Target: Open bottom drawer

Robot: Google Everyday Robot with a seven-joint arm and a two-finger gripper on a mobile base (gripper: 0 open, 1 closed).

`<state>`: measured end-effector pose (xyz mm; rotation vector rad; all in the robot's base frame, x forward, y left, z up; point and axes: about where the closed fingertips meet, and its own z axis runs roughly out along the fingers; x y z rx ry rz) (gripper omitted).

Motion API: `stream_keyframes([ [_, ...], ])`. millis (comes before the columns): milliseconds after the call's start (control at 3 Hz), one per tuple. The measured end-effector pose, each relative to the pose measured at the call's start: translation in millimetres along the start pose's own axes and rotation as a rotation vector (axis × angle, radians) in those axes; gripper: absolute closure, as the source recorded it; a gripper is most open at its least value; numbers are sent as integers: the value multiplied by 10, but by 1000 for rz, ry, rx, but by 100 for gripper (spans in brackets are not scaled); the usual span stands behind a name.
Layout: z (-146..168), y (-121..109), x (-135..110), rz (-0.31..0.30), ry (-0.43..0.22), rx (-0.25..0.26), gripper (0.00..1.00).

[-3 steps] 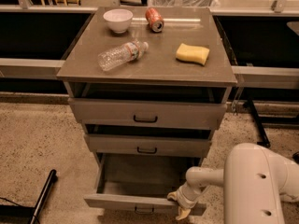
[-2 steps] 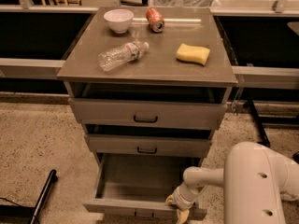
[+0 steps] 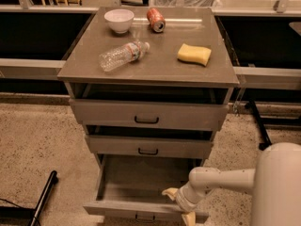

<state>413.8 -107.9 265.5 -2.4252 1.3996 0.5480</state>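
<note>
The bottom drawer (image 3: pixel 141 210) is the lowest of three grey-brown drawers in the cabinet. It stands pulled far out, its empty inside showing, and its small black handle (image 3: pixel 143 217) sits at the picture's lower edge. My gripper (image 3: pixel 181 205) is at the drawer's front right corner, over the front panel's top edge. One pale fingertip (image 3: pixel 169 192) lies inside the drawer and another (image 3: pixel 189 218) hangs outside the front. The white arm (image 3: pixel 225 179) reaches in from the right.
The middle drawer (image 3: pixel 148 146) and top drawer (image 3: pixel 146 114) are slightly out. On the cabinet top (image 3: pixel 160 65) lie a plastic bottle (image 3: pixel 122 54), white bowl (image 3: pixel 119 20), red can (image 3: pixel 155 19) and yellow sponge (image 3: pixel 194 54). A black bar (image 3: pixel 43 197) lies on the floor at left.
The bottom drawer has stayed about where it was, and my gripper has opened fully and moved up.
</note>
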Motion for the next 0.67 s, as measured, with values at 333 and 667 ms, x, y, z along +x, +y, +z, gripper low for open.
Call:
stream_keyframes([
  [333,-310,13,-188,-22,11,37,0],
  [667,-338,12,-194,-25,14,38,0],
])
